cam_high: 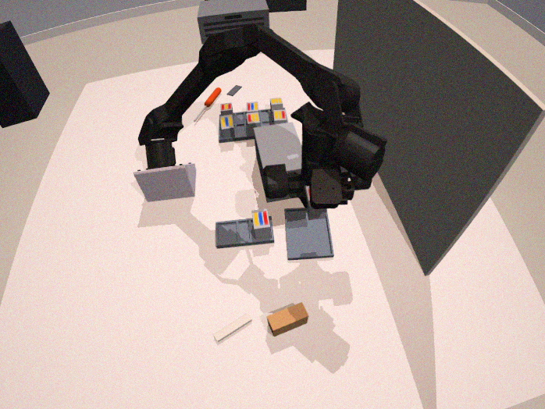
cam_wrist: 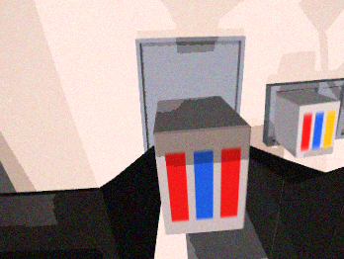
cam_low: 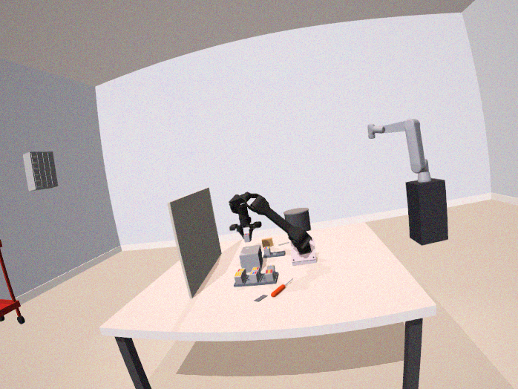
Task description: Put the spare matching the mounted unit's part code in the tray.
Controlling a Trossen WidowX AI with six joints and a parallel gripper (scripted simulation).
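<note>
My gripper [cam_high: 308, 192] [cam_low: 246, 234] [cam_wrist: 193, 150] is shut on a grey spare with a red-blue-red code, held in the air. The grey tray [cam_high: 309, 242] [cam_wrist: 188, 74] is empty; in the wrist view it lies beyond the held spare, which overlaps its near part. The large grey box [cam_high: 279, 145] [cam_low: 250, 257] appears to be the mounted unit; no code shows on its visible faces. Several striped spares stand in the rack [cam_high: 237, 139] [cam_low: 241, 285] behind it. Another spare [cam_high: 260, 220] [cam_wrist: 318, 129], striped yellow, blue and red, stands in a small rack [cam_high: 226, 235] left of the tray in the top view.
A tall dark panel [cam_high: 404, 132] [cam_low: 196, 243] stands beside the arm. An orange screwdriver [cam_high: 212, 97] [cam_low: 277, 290] and a small grey plate [cam_high: 234, 90] [cam_low: 260, 298] lie past the rack. A brown block [cam_high: 286, 320] and a pale bar [cam_high: 233, 328] lie beyond the tray.
</note>
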